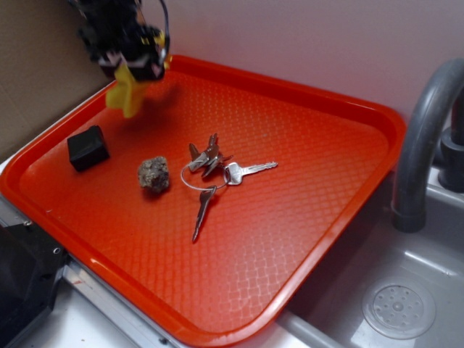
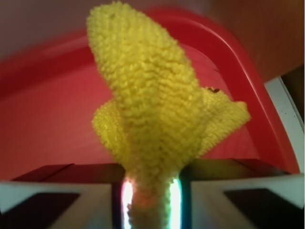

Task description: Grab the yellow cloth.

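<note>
Tool (image 1: 134,64) clenched on the yellow cloth (image 1: 127,93), pinched at one bunched end — the rest dangles clear above the red tray (image 1: 348,109). Grab looks done.

An orange tray (image 1: 348,116) fills most of the scene. On its left part sits a black block (image 1: 88,148), with a small grey rock (image 1: 154,175) just to its right. A bunch of keys (image 1: 214,174) lies near the middle. At far right, a grey faucet (image 1: 420,138) rises over a sink (image 1: 406,290).

Grey sink (image 1: 406,290), faucet (image 1: 424,145), white wall (image 1: 304,36).
</note>
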`<act>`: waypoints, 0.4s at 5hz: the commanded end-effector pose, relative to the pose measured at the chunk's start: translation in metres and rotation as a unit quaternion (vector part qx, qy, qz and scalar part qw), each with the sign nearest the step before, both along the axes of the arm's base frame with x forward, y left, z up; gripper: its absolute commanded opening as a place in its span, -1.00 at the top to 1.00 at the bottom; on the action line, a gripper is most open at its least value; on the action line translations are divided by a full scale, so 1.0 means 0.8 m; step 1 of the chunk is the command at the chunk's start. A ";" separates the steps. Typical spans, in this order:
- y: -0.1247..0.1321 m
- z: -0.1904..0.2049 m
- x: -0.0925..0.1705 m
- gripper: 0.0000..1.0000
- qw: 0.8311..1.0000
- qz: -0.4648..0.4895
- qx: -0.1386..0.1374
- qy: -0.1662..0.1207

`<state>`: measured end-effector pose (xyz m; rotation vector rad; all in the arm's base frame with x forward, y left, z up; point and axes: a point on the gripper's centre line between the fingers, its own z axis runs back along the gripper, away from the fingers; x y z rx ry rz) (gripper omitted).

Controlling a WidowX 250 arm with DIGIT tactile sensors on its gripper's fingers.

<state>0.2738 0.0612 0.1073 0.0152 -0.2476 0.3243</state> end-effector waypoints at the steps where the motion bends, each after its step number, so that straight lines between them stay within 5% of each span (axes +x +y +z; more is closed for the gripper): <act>1: -0.112 0.140 -0.048 1.00 0.992 -0.112 -0.037 -0.044; 2: -0.137 0.195 -0.044 1.00 0.992 -0.110 -0.047 -0.025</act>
